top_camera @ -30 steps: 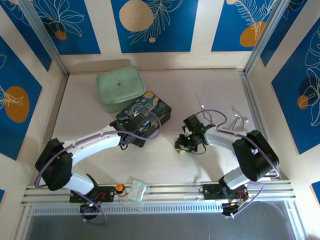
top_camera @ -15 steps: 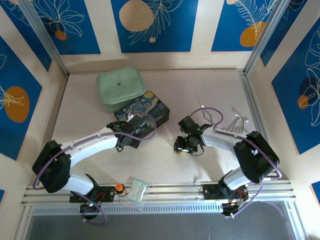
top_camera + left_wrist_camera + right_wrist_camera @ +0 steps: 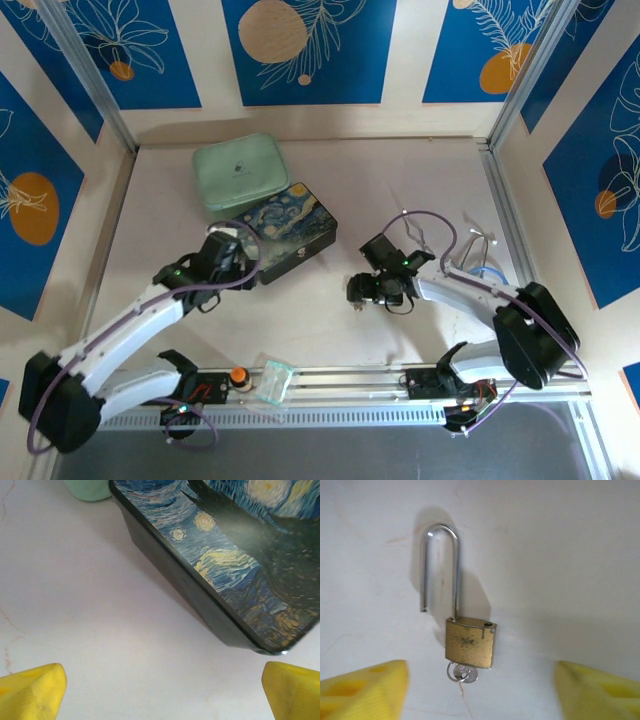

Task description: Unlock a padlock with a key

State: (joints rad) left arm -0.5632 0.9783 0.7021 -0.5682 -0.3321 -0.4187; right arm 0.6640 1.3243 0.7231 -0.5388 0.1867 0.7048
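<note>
The brass padlock (image 3: 470,642) lies flat on the white table, its silvery shackle (image 3: 440,565) raised with one leg free of the body. The small pale key (image 3: 465,672) sticks out of the body's near end on a thin ring. My right gripper (image 3: 480,692) hovers over it, open, with a yellow fingertip (image 3: 365,690) far out on each side and nothing between them. From above, the right gripper (image 3: 362,290) sits mid-table. My left gripper (image 3: 162,692) is open and empty over bare table, just short of the painted box (image 3: 240,570), and shows from above at the box's left (image 3: 225,255).
The painted box (image 3: 290,230) lies mid-table with a mint-green pouch (image 3: 240,175) behind it. Bent silver wire pieces (image 3: 478,245) lie at the right. An orange knob (image 3: 239,376) and a clear plastic piece (image 3: 275,380) sit on the front rail.
My left gripper has shifted a little to the left, staying close beside the box. The right gripper has stayed over the padlock, shifting only slightly.
</note>
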